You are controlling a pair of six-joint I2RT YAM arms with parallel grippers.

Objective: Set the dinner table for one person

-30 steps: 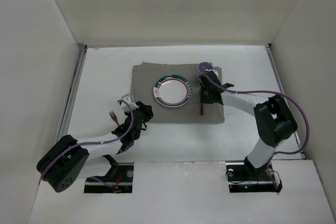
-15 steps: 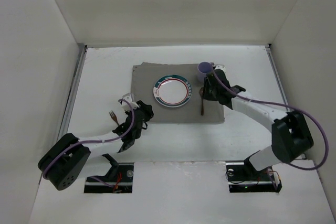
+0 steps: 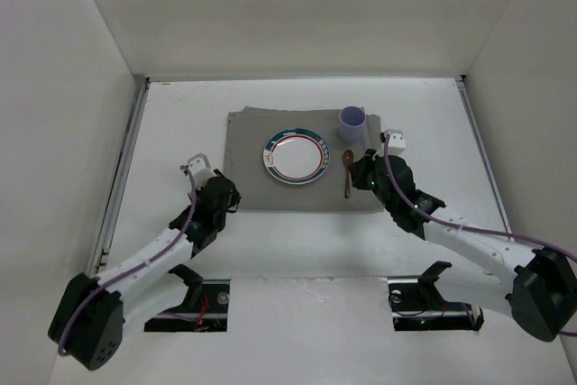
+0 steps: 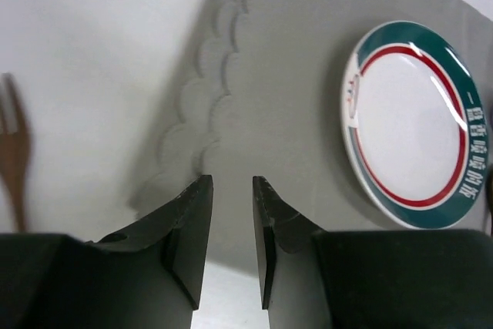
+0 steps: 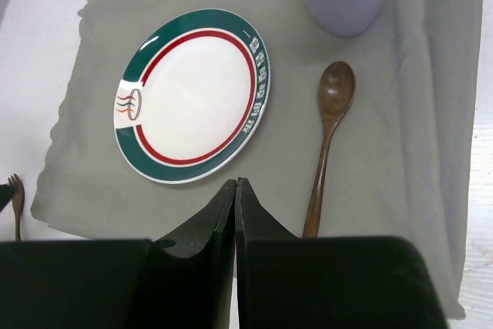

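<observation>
Mostly set | mat [image 3: 248, 137] on counter [image 3: 180, 123] carries plate [image 3: 294, 157], spoon [image 3: 348, 173] at its 3 o'clock, cup [image 3: 352, 123] at 2 | fork [image 4: 14, 159] off-mat at 8 o'clock, unplaced | left pincer [image 4: 231, 182] slightly spread, right pincer [image 5: 235, 184] pressed together, both empty

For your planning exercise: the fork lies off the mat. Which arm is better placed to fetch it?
Left: the fork lies beside the open left fingers; the shut right fingers are beyond the plate, near the spoon.

Matte dinner table [image 3: 180, 123]; glossy plate [image 5: 191, 96]; wooden spoon [image 5: 325, 152]; cloth mat [image 5: 385, 175].
</observation>
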